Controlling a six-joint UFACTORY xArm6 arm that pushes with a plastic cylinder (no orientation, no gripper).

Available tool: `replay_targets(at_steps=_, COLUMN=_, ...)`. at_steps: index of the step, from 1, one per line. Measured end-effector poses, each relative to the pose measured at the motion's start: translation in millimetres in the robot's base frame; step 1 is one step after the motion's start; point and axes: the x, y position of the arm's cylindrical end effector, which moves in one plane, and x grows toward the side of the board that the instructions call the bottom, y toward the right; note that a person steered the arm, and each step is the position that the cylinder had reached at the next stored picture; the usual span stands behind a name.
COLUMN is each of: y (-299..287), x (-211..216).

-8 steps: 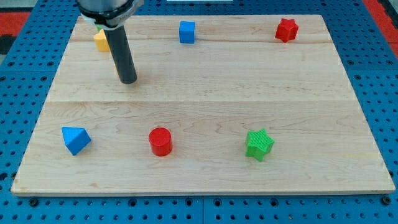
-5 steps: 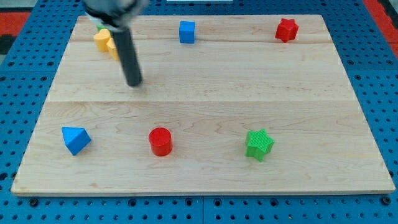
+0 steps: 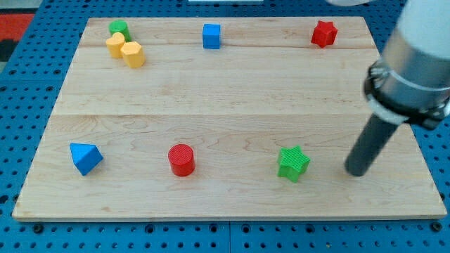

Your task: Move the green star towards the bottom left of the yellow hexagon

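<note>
Wooden board (image 3: pixel 232 105) carrying eight blocks. My tip (image 3: pixel 356 171) rests on the board near its right edge; the green star (image 3: pixel 292 163) lies just to its left, then the red cylinder (image 3: pixel 181 159) and blue triangular block (image 3: pixel 86 157). Far above: red star (image 3: pixel 323 33), blue cube (image 3: pixel 211 36), and (touching one another) yellow hexagon (image 3: pixel 133 54), second yellow block (image 3: pixel 115 46), green cylinder (image 3: pixel 119 29).

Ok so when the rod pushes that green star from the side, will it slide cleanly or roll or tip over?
The green star sits low and flat on the wooden board, so it will probably slide rather than roll or tip. Its points may make it spin if my tip, now just to its right in the view, meets one off-centre. It looks small and rigid, likely light.
</note>
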Motion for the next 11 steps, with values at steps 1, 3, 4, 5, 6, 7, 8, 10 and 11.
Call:
replay_targets(at_steps=1, y=-54, x=-20)
replay_targets(at_steps=3, y=-76, x=6)
replay_targets(at_steps=4, y=-109, x=-19)
replay_targets(at_steps=5, y=-164, x=-17)
replay_targets(at_steps=6, y=-164, x=14)
replay_targets(at_steps=7, y=-188, x=-14)
replay_targets(at_steps=8, y=-204, x=-80)
replay_targets(at_steps=10, y=-258, x=-100)
replay_targets(at_steps=11, y=-281, x=-173)
